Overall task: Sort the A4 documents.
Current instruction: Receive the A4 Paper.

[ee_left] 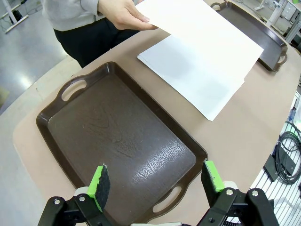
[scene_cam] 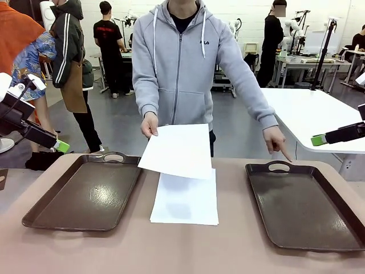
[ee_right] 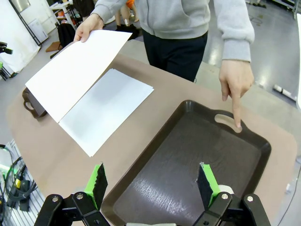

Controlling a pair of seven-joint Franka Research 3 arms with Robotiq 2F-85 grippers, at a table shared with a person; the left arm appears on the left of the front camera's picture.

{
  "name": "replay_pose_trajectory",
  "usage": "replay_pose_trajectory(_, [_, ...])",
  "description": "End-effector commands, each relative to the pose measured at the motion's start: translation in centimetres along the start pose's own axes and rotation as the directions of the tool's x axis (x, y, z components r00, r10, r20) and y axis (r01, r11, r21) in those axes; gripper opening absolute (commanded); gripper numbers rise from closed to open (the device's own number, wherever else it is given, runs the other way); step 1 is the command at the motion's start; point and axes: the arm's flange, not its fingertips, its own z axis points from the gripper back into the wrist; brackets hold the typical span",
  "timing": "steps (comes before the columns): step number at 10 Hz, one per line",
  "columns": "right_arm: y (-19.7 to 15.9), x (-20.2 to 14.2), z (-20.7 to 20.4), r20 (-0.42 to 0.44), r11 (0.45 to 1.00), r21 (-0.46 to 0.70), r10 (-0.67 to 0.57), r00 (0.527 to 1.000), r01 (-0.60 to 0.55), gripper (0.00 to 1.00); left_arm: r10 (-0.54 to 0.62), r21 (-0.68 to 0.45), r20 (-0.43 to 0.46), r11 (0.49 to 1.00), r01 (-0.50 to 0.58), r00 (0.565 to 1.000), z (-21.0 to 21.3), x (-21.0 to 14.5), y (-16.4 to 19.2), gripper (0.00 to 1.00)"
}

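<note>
Obs: left jaws and right jaws released; person's hand holds A4 sheet over stack's 12 o'clock edge, other hand points at 3 o'clock tray.

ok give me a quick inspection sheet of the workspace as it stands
surface: tan table with a left tray and a right tray, both dark brown
job's things: one sheet held up by a hand; more paper flat between the trays
clutter: nothing seen
grippers: left gripper and right gripper, jaws open, holding nothing
cables: black bundle below the table edge
surroundings: the person's other hand points at the right tray's handle; people and benches behind
</note>
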Motion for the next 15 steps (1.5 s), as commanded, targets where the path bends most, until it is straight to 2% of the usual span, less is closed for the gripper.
replay_pose_trajectory(1, [0.1,0.0,-0.3,0.002,1.000,0.010,-0.007,1.000,0.007,1.00,0.000,-0.007,0.002,1.000,0.000,1.000,0.0,0.0,0.0,1.00])
replay_pose_trajectory(9, [0.0,0.0,0.0,0.000,1.000,0.000,0.000,1.000,0.000,1.00,0.000,-0.007,0.002,1.000,0.000,1.000,0.0,0.0,0.0,1.00])
replay_pose_trajectory(10, [-0.2,0.3,-1.4,-0.023,0.993,0.043,-0.106,0.994,0.106,1.00,0.000,-0.007,0.002,1.000,0.000,1.000,0.0,0.0,0.0,1.00])
replay_pose_trajectory(12, [-0.1,0.8,-6.2,-0.124,0.938,0.152,-0.294,0.948,0.311,1.00,0.000,-0.007,0.002,1.000,0.000,1.000,0.0,0.0,0.0,1.00])
replay_pose_trajectory(15, [1.2,1.9,-11.9,-0.275,0.787,0.315,-0.459,0.845,0.531,1.00,0.000,-0.007,0.002,1.000,0.000,1.000,0.0,0.0,0.0,1.00])
